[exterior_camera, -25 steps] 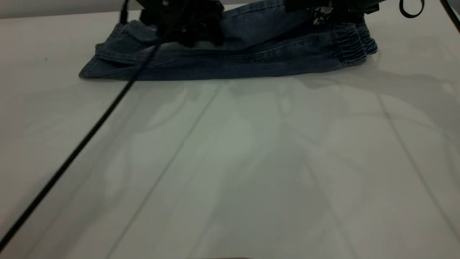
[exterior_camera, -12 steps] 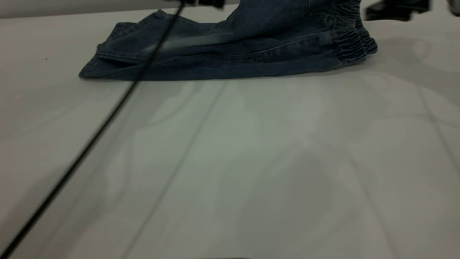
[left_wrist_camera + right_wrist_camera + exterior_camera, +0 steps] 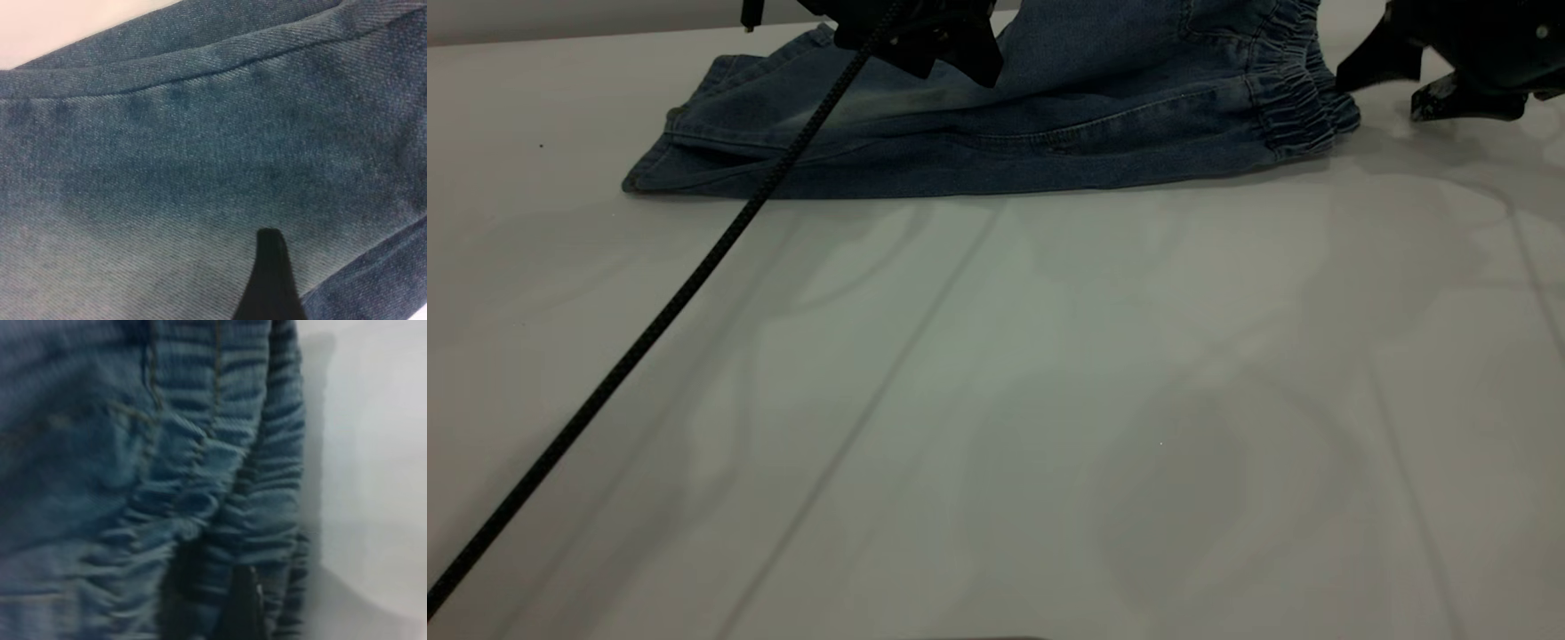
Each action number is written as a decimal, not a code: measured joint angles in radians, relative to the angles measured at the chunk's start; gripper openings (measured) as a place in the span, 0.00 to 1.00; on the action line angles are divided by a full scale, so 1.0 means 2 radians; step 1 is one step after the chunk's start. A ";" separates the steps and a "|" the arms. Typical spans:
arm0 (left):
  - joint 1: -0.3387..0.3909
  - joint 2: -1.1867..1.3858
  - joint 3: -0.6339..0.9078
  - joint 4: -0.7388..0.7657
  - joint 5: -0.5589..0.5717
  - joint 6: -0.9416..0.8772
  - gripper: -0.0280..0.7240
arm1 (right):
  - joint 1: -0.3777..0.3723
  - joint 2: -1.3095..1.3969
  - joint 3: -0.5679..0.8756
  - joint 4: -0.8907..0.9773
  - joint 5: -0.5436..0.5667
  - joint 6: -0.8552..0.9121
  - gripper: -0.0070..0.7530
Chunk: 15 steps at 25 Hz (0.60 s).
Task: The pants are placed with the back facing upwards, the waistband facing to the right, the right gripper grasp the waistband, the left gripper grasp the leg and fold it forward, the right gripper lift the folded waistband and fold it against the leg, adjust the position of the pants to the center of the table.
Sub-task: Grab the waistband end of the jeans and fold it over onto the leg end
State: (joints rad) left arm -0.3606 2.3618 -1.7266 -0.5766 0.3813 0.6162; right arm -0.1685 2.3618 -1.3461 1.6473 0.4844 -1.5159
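Observation:
The blue denim pants [image 3: 978, 151] lie folded lengthwise along the far side of the table [image 3: 996, 400]. Their ruffled waistband [image 3: 1303, 98] is at the right end and the leg hems at the left. My left gripper [image 3: 925, 53] hangs open just above the upper layer near the middle; in the left wrist view one black fingertip [image 3: 270, 267] hovers over plain faded denim [image 3: 167, 167]. My right gripper [image 3: 1396, 89] is open, low over the table just right of the waistband. The right wrist view shows the gathered waistband [image 3: 220, 467] with a dark fingertip [image 3: 243, 607] at its edge.
A black cable [image 3: 667, 311] runs diagonally from the left arm across the table towards the near left corner. Bare tabletop stretches in front of the pants and to the right of the waistband [image 3: 373, 453].
The left gripper rose off the pants, nearly left the view, and has come back down over them. The right gripper moved from above the waistband to its right side. The pants have settled.

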 joint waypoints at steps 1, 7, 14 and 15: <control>0.000 0.000 0.000 0.000 0.000 0.000 0.72 | 0.000 0.003 -0.001 0.009 -0.001 -0.017 0.76; 0.000 0.000 0.000 0.001 0.000 0.000 0.72 | 0.000 0.011 -0.003 0.050 0.032 -0.096 0.76; 0.000 0.009 0.000 0.001 -0.007 0.000 0.72 | 0.000 0.035 -0.007 0.052 0.120 -0.104 0.76; 0.000 0.014 0.000 0.000 -0.008 0.000 0.72 | 0.000 0.037 -0.007 0.052 0.126 -0.104 0.76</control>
State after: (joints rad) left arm -0.3606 2.3891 -1.7266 -0.5758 0.3646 0.6162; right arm -0.1685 2.4366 -1.3610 1.7504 0.7370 -1.7243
